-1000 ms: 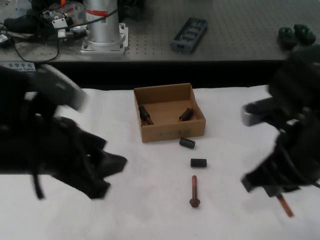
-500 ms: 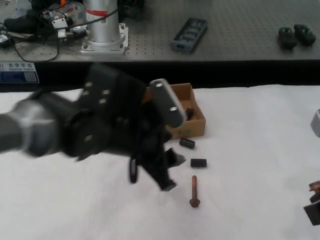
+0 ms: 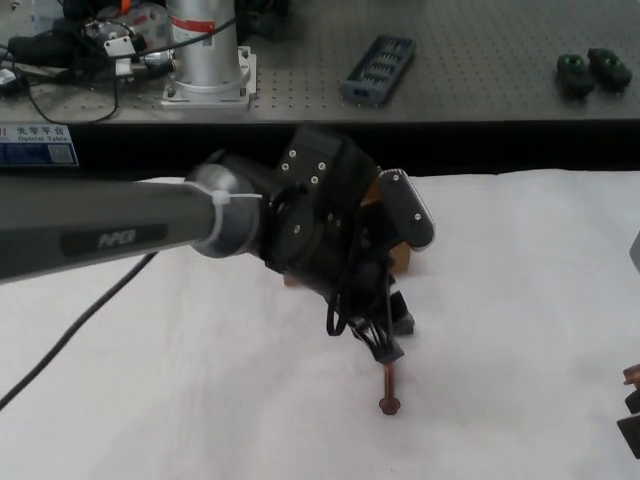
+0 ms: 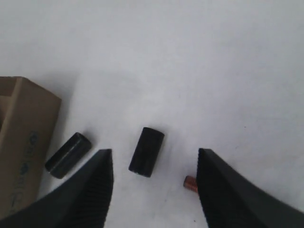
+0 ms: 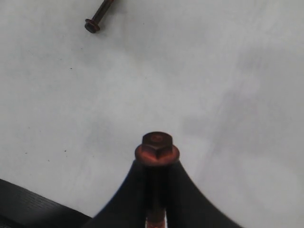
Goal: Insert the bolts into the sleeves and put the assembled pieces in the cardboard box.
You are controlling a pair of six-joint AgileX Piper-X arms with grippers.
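White cloth is covering the bench; over it the left gripper (image 4: 154, 153) is being held wide open, nothing gripped, its jaws straddling a black sleeve (image 4: 147, 151). A loose bolt (image 4: 190, 183) is lying just beside that sleeve, and a second sleeve (image 4: 68, 155) nearer the cardboard box (image 4: 23, 137). A copper bolt (image 5: 156, 149) is being pinched under its head by the right gripper (image 5: 156, 190). Probably the black sleeve is best centred between the jaws before closing, its bore being left clear for insertion.

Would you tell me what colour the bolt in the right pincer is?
The bolt is coppery brown; best in the right wrist view.
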